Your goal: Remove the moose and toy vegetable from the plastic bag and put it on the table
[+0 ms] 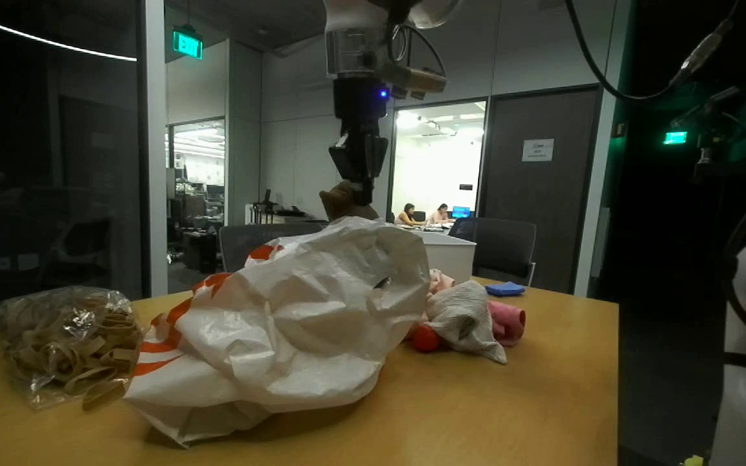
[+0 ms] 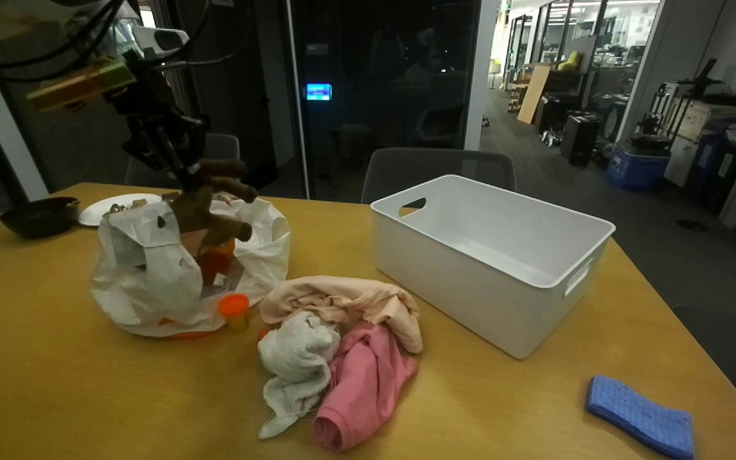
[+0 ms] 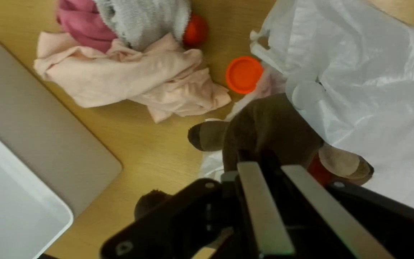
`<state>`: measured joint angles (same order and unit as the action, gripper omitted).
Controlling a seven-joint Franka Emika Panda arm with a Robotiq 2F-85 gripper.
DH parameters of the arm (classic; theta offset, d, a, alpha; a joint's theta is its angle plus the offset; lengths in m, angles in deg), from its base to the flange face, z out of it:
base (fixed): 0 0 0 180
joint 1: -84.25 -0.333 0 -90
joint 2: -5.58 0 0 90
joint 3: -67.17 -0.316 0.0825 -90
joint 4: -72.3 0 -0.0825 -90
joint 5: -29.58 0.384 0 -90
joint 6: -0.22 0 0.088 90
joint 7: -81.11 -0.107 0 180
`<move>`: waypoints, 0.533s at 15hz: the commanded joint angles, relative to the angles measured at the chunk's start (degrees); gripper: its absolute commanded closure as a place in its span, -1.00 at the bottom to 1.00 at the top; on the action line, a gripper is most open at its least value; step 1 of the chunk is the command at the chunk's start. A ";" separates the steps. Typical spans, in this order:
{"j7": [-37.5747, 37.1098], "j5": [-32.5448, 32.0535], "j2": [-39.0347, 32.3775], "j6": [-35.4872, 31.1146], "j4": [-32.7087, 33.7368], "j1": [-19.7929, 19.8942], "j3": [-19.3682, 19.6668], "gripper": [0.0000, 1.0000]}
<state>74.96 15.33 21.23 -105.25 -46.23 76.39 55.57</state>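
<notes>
The plastic bag (image 1: 308,317), white with orange-red print, lies crumpled on the tan wooden table (image 1: 509,401). It also shows in an exterior view (image 2: 151,268) and the wrist view (image 3: 365,72). The moose (image 2: 195,211) is brown plush with tan, dark-tipped limbs. My gripper (image 2: 190,176) is shut on it from above and holds it at the bag's mouth, its lower part hidden by the bag. In the wrist view the fingertips (image 3: 256,160) pinch the moose's brown body (image 3: 279,122). A red round thing (image 3: 195,30) lies by the grey-white towel; I cannot tell whether it is the toy vegetable.
A white bin (image 2: 470,281) stands near the bag. A heap of peach (image 2: 342,297), pink (image 2: 368,390) and grey-white cloth (image 2: 298,364) lies beside an orange-lidded jar (image 2: 234,310). A blue sponge (image 2: 639,412), black pan (image 2: 39,217), white plate (image 2: 90,214) and clear bag of tan bits (image 1: 65,343) are also there.
</notes>
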 commanded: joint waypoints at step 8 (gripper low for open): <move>-9.20 -37.81 -3.05 -12.91 -6.44 3.54 0.94 0.91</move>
<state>70.28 -13.88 16.77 -115.51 -51.41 78.55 55.69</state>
